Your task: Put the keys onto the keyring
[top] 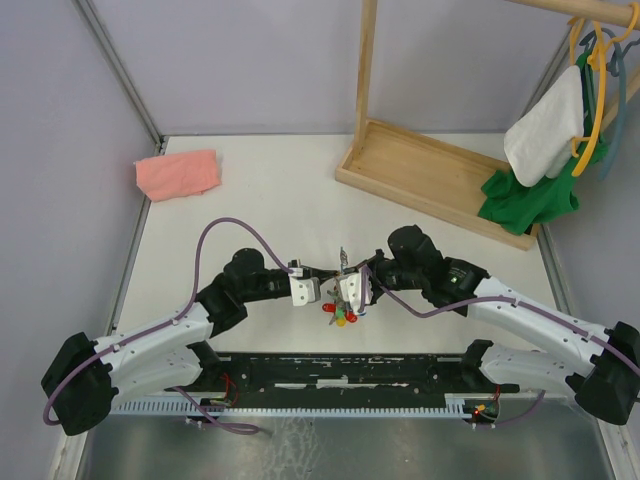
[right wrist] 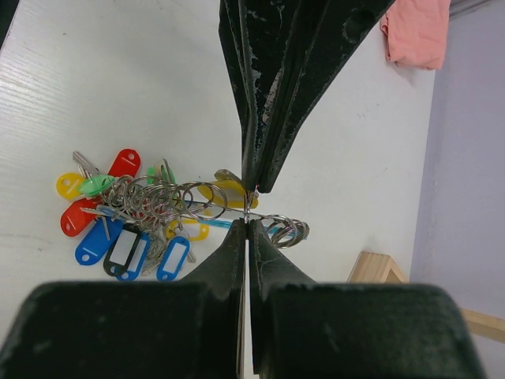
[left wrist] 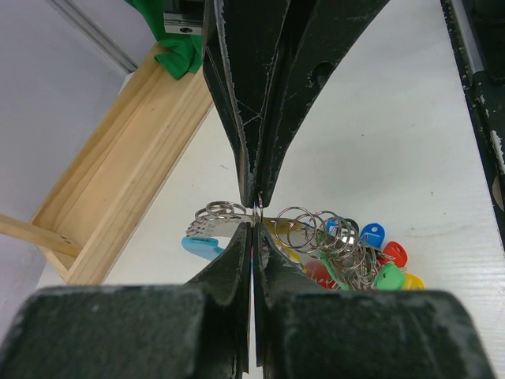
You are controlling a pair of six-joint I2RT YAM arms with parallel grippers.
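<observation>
The keyring's bunch hangs between my two grippers over the middle of the table. My left gripper is shut on a thin metal ring at its tips. My right gripper is shut on the same thin ring from the other side. Several small rings and coloured key heads hang beside the jaws. A tan-yellow key head lies just left of the right jaws. A green key head sits in the bunch and also shows in the right wrist view. The light-blue tag and grey curved piece hang left.
A wooden rack base stands at the back right with a post, hangers, a white cloth and a green cloth. A pink cloth lies at the back left. A black rail runs along the near edge.
</observation>
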